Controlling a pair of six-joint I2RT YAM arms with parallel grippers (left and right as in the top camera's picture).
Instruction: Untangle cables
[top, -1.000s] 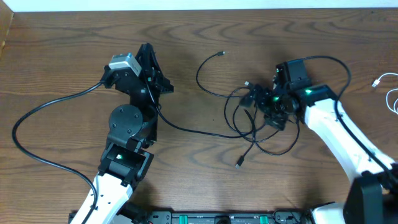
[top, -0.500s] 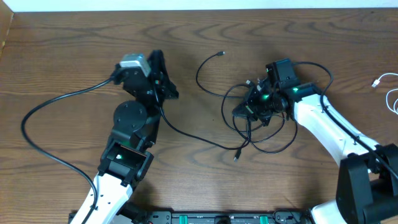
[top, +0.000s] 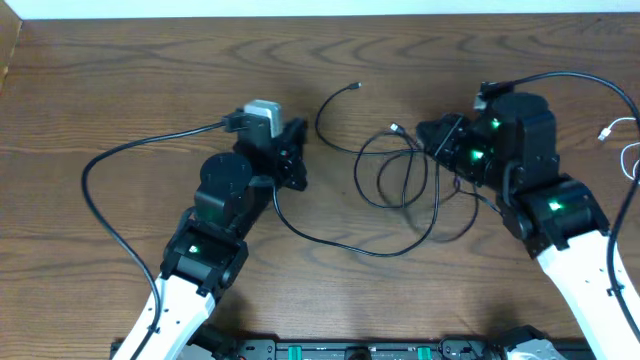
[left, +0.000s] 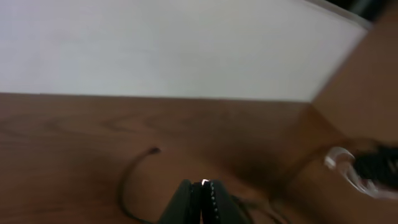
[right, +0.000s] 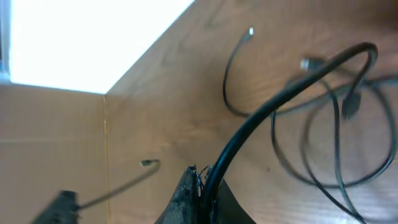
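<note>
The right gripper (top: 432, 133) (right: 200, 186) is clamped on a black cable (right: 280, 93), which rises from between its closed fingers and arcs away over the table (top: 100, 60). Just beyond the fingertips, on the side toward the other arm, lies the tangle of loops (top: 400, 180): thin black cords lying flat on the wood and crossing one another.

The left gripper (top: 297, 165) (left: 202, 199) sits well apart from the tangle, its fingers pressed together. From overhead a long black cable (top: 340, 235) runs right up to those fingers and seems nipped there. It sweeps along the near side of the tangle, then climbs back into it. The left wrist view is too blurred to show the pinch itself.

On the far side of the tangle, one cord curls out to a free plug (top: 356, 88) (left: 152, 150) lying on bare wood. A white cable (top: 612, 129) lies beyond the right arm from the tangle, at the table's edge. A thick cord (top: 100, 180) belonging to the left arm loops across the wood on the side away from the tangle.
</note>
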